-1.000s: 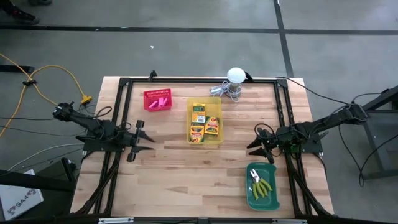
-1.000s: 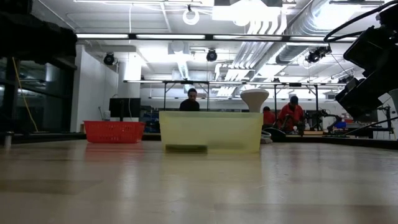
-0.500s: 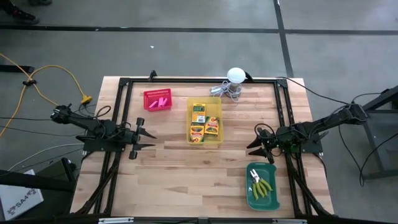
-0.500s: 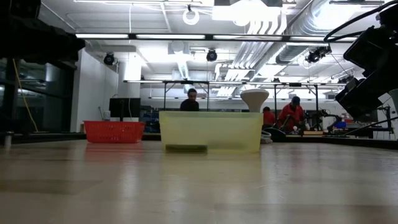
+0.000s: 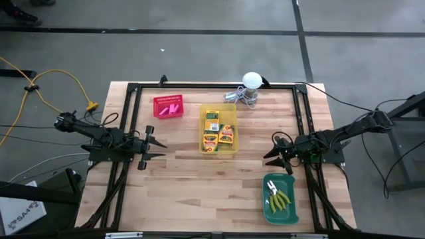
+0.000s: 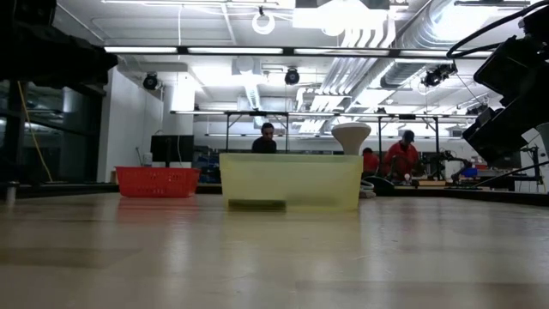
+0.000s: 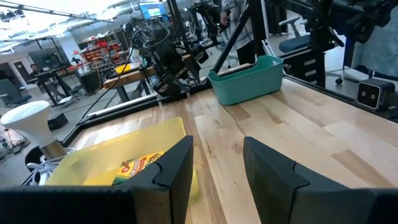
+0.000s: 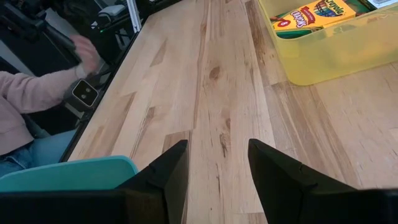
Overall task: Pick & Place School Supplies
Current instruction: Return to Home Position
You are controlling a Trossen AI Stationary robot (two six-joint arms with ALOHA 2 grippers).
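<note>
Both my arms lie low and folded at the table's sides, pointing inward at each other. My left gripper (image 5: 158, 149) has its fingers spread with nothing between them, and my right gripper (image 5: 269, 154) is the same, parted and empty. The yellow bin (image 5: 202, 126) sits between the two grippers, a little toward the far edge, with the crayon boxes (image 5: 218, 129) inside. The red bin (image 5: 157, 106) with the pink erasers (image 5: 171, 108) is near my left gripper, on the far side. The green bin (image 5: 269, 212) is just beside my right gripper, on the near side, with the green-handled tools (image 5: 280, 198) in it. The table (image 5: 179, 179) is light wood planks. A white lamp-shaped piece (image 5: 252, 80) sits at the far edge. A person's pink sleeve (image 8: 31, 93) shows off the table edge, and the room behind is a lit workshop.
</note>
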